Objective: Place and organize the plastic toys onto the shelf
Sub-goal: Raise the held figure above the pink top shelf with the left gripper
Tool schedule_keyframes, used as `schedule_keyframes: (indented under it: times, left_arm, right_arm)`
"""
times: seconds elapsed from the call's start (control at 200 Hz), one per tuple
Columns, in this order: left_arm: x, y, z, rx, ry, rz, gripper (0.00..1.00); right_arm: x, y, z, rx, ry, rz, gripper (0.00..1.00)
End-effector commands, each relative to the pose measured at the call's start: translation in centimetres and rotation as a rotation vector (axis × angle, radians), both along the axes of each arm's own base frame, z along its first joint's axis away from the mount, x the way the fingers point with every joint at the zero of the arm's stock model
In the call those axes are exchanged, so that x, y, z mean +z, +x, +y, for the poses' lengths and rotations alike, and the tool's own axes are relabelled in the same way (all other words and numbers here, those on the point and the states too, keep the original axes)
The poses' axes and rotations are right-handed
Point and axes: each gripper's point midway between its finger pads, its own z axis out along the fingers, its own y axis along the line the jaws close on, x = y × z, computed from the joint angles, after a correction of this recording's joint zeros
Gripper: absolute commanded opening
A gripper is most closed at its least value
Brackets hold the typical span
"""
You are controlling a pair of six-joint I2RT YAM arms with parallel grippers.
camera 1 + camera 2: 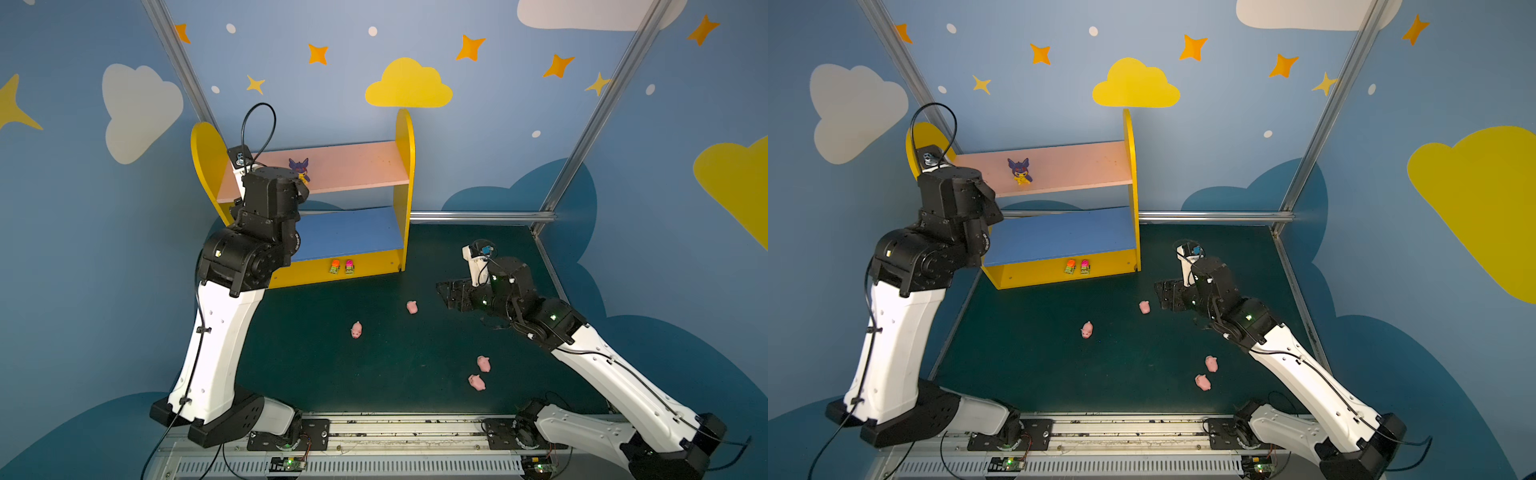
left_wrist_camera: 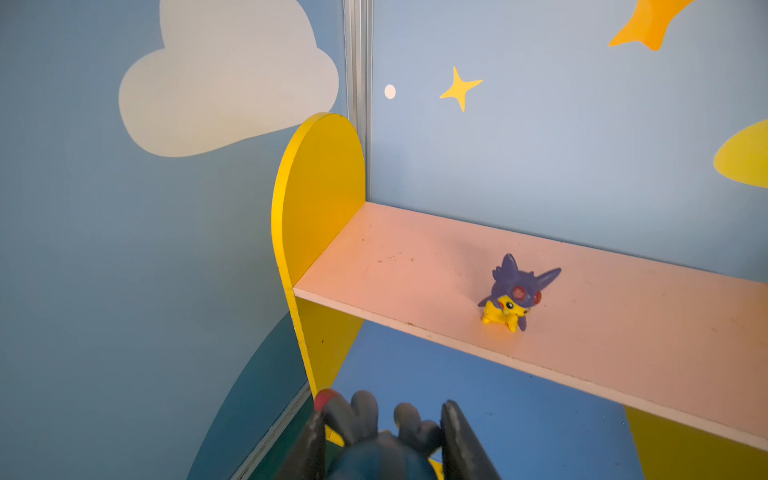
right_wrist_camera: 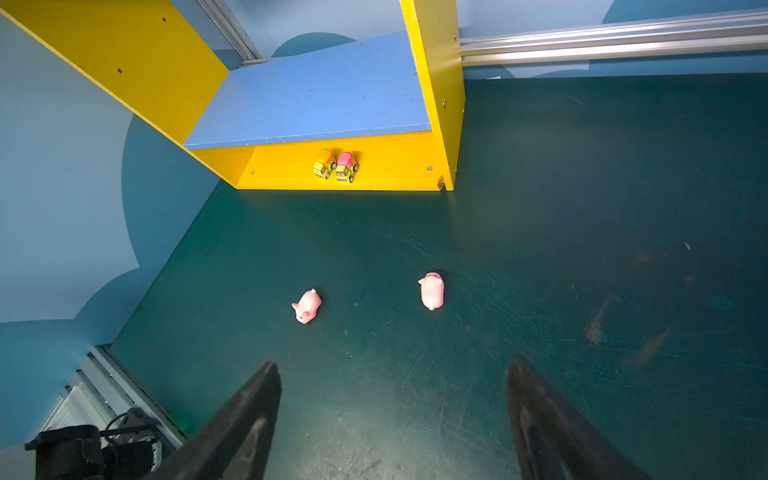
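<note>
The shelf [image 1: 405, 166] stands at the back left. One yellow figurine in a purple eared hood [image 2: 513, 295] stands on its pink upper board [image 2: 415, 266]. My left gripper [image 2: 384, 409] hovers in front of that board, over the blue one, shut on a second figurine with a dark blue eared hood [image 2: 374, 440]. Two yellow-green cars [image 3: 325, 163] [image 3: 347, 166] sit side by side on the yellow base. Several pink pigs lie on the green mat, two of them [image 3: 306, 306] [image 3: 432, 290] ahead of my right gripper [image 3: 394, 365], which is open and empty.
Two more pigs [image 1: 483, 363] [image 1: 476, 381] lie near the mat's front right, beside the right arm. The blue lower board [image 1: 349, 232] is bare. Blue walls and aluminium posts [image 1: 482, 216] close in the back and sides.
</note>
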Motion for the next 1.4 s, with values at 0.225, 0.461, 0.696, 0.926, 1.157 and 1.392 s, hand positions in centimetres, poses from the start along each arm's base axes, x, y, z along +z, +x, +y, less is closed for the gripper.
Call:
schedule_keyframes:
  times: [0.225,0.461,0.696,0.926,1.157,1.392]
  left_arm:
    - [-0.3,5.1,4.1,-0.039,-0.111,0.016,0.32]
    - [-0.9,8.2,5.5,-0.06,-0.144,0.015,0.32]
    - [-2.3,11.3,5.6,-0.072,-0.157,0.015,0.3]
    - [-3.0,12.9,6.5,-0.044,-0.152,0.004,0.3]
    - [-3.3,13.9,6.9,-0.031,-0.15,0.001,0.3]
    - [-3.7,14.3,7.0,-0.021,-0.161,0.0,0.3]
  right_arm:
    - [1.1,2.0,-0.2,-0.031,0.023,-0.041,0.83]
    - [-0.1,3.8,-0.4,-0.056,0.022,-0.019,0.83]
    - [-1.2,5.3,-0.2,-0.065,0.012,0.0,0.84]
    - [-1.7,6.3,-0.7,-0.083,-0.003,0.009,0.83]
    - [-2.3,7.0,-1.0,-0.096,-0.01,0.02,0.83]
    - [-2.6,7.2,-1.1,-0.099,-0.011,0.028,0.83]
